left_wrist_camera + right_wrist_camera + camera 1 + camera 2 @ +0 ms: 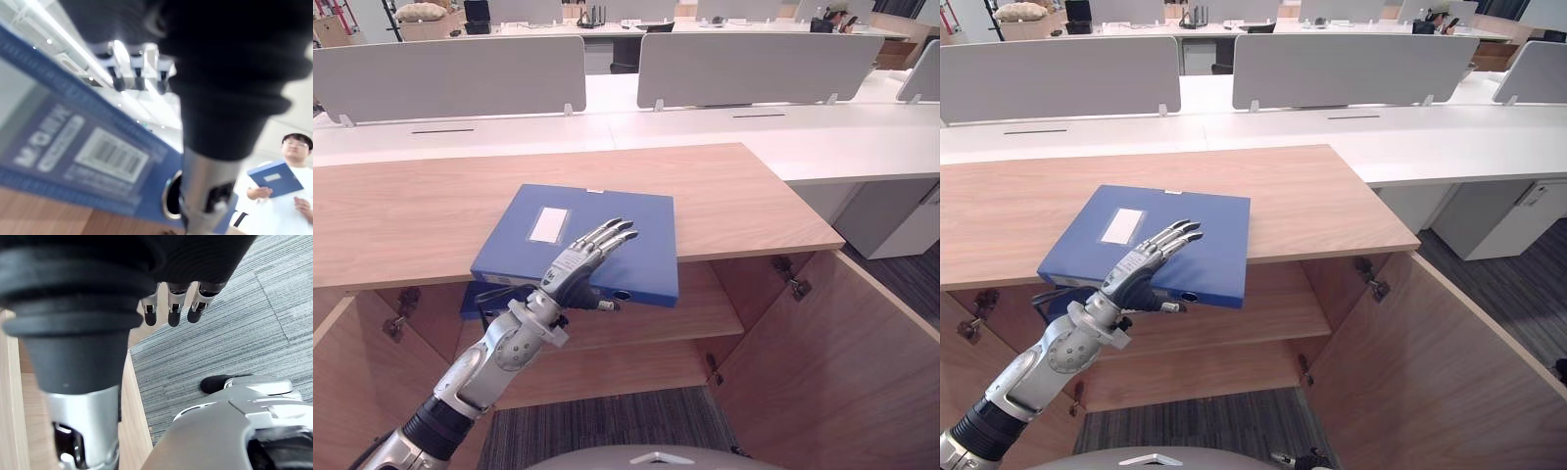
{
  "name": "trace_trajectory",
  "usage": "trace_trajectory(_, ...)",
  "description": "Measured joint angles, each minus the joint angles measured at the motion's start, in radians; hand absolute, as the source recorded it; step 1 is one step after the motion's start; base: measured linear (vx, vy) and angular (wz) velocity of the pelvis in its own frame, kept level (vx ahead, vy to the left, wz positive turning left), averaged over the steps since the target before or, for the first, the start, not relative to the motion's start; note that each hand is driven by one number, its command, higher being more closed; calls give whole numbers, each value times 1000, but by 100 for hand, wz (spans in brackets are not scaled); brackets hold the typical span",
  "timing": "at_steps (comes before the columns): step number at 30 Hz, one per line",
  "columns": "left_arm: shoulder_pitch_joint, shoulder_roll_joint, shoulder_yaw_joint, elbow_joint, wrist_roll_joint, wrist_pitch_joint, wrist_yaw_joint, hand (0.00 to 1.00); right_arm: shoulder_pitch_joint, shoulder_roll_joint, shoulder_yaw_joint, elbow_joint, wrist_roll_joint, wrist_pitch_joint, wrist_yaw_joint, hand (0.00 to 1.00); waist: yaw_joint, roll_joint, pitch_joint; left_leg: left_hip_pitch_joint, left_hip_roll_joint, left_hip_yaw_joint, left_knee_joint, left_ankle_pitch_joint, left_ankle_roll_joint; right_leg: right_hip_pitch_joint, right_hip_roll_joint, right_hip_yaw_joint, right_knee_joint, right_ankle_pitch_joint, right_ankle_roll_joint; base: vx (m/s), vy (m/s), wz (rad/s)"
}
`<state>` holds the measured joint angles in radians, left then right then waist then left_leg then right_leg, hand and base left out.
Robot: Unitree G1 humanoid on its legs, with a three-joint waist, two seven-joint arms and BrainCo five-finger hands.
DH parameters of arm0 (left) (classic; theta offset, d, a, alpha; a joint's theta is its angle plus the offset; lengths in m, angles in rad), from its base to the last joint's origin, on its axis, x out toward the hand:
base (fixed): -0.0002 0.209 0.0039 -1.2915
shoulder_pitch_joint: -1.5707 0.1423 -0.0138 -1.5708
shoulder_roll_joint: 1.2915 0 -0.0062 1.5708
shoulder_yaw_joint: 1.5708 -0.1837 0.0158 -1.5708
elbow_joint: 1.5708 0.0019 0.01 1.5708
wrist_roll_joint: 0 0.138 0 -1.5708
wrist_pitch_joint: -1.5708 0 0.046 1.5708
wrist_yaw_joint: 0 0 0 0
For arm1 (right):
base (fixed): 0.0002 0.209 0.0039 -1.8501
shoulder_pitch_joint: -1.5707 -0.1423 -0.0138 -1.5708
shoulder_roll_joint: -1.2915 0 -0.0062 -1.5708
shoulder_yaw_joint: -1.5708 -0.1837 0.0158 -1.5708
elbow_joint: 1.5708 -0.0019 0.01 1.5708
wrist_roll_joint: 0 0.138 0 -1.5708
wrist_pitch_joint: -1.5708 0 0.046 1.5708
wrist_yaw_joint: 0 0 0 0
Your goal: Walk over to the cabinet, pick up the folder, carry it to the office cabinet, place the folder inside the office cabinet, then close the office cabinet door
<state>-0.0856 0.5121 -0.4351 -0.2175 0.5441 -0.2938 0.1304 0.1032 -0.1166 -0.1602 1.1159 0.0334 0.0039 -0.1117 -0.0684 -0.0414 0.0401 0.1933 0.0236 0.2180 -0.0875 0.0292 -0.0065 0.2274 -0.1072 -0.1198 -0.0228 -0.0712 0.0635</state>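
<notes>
Under the straight, close-set fingers of the left hand (574,268): blue folder (641,235), flat, spine facing thumb, running crosswise to fingers. Right hand (169,308) relaxed.

Bright, even overhead office light.
Glare from ceiling strip lights (73,46) above the folder (582,240); soft shade on the shelf (705,313) beneath it.

near edge of folder (607,230) hidden behind left hand (576,274), cabinet door (842,362) cropped
</notes>
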Motion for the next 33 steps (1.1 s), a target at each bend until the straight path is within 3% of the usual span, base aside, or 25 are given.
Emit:
trace_trajectory(12, 34, -5, -1, 37, 143, 8, 41, 0, 0, 0, 0, 0, 0, 0, -1, 0, -1, 0, 0, 0, 0, -1, 0, 0, 0, 1, 0, -1, -1, 0, 0, 0, 0, 0)
trace_trajectory(24, 90, -100, 35, 40, 286, 53, 127, 0, 3, 0, -1, 0, 0, 0, -4, 0, 2, 3, -2, 2, -2, -2, 0, 0, 0, 4, -3, -3, -1, 0, 0, 0, 0, 0)
trace_trajectory(33, 111, -154, 53, 40, 313, 74, 154, 0, 11, 3, -1, 1, 0, 0, -5, 0, 3, 3, -2, 1, -4, -4, 0, 0, 0, 4, -5, -4, 0, 0, 1, 0, 0, 0)
